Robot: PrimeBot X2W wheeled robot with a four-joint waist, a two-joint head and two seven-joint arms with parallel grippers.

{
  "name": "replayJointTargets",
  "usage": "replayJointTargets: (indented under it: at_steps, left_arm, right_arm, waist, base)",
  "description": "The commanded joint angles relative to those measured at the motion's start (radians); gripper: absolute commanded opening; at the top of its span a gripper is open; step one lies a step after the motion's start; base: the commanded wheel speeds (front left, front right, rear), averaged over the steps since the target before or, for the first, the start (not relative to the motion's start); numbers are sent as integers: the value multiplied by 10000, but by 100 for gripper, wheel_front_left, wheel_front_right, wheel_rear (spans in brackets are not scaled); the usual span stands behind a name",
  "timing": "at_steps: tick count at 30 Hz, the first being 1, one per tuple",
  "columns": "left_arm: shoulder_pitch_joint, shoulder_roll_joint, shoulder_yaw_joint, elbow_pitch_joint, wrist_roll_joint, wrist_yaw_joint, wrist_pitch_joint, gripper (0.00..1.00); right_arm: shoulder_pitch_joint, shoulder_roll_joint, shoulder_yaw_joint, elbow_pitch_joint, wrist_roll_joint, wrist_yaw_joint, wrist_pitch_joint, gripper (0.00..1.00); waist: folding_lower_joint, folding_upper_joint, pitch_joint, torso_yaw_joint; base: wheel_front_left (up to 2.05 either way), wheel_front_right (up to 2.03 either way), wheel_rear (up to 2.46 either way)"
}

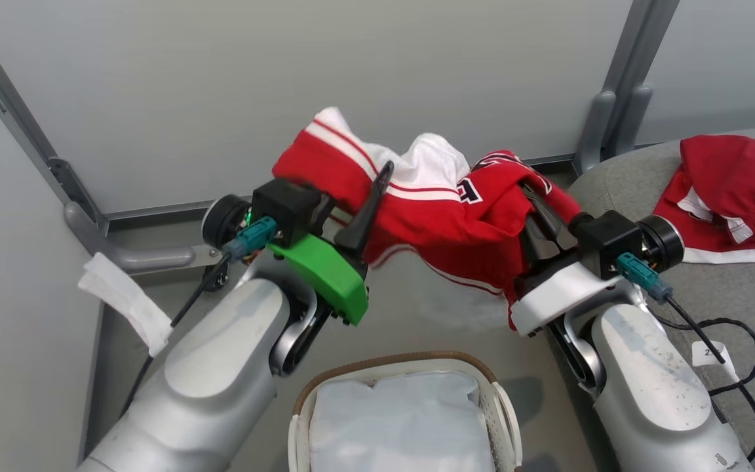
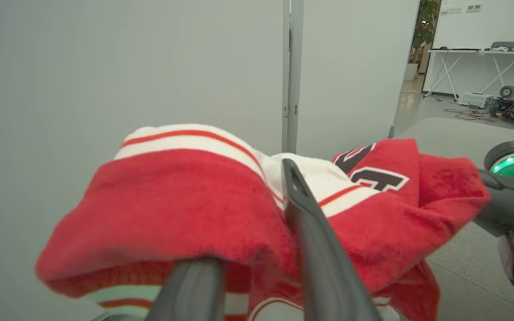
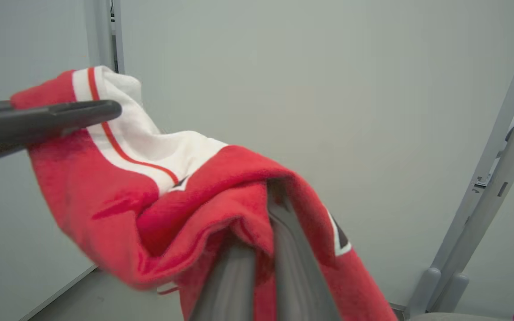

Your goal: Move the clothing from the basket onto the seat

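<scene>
Red garment: and it's up in the air! The red garment (image 1: 443, 216) hangs slung between both arms at the centre of the head view, at 12 o'clock from the basket (image 1: 390, 362), touching neither basket nor seat.
Basket: down at 6 o'clock, brown rim on the far side, its white liner (image 1: 404, 419) showing inside.
Seat: the grey seat (image 1: 731, 295) spreads away at 3 o'clock, and a second garment (image 1: 738, 190) lies crumpled on it up at 2 o'clock.
Right pincer: the right pincer (image 1: 538, 223) has its fingers drawn together, clamped on the garment's 3 o'clock end, with red cloth folding over the tips.
Left pincer: the left pincer (image 1: 371, 196) sits at the 9 o'clock end. One finger runs under the cloth and the other lies across the top, with a gap between them. Whether they bite or merely carry the fold, I cannot tell.
Handling: soft, limp and light by the look of it. It sags in the middle and a striped edge dangles below. It won't break, but I'd expect it to slide off a smooth finger if the hold is loose.
Where to hold: my call is the thick bunched folds near each end, not a single layer or the white hem edge, so both arms share the load.
Risk: a trailing edge could catch the basket rim, or the 9 o'clock end could slip free on a swing towards 3 o'clock.
</scene>
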Motion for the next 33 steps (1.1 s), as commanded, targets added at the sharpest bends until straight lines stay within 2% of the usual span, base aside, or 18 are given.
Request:
replayJointTargets:
  at_steps: [1, 17, 33]
  left_arm:
    - [408, -70, 84, 101, -55, -71, -113, 100]
    - [3468, -650, 1439, 54, 816, -311, -183, 100]
    - [4534, -992, 2368, -487, 2194, -419, -162, 100]
  right_arm:
    - [135, -32, -125, -120, -39, -11, -23, 0]
    - [357, -34, -1769, -316, -461, -11, -23, 0]
    - [618, -34, -2330, -469, -585, -11, -23, 0]
  waist:
    - [0, 0, 9, -33]
    - [0, 0, 143, -254]
    - [0, 0, 208, -463]
  base:
    - [0, 0, 0]
    - [0, 0, 0]
    - [0, 0, 0]
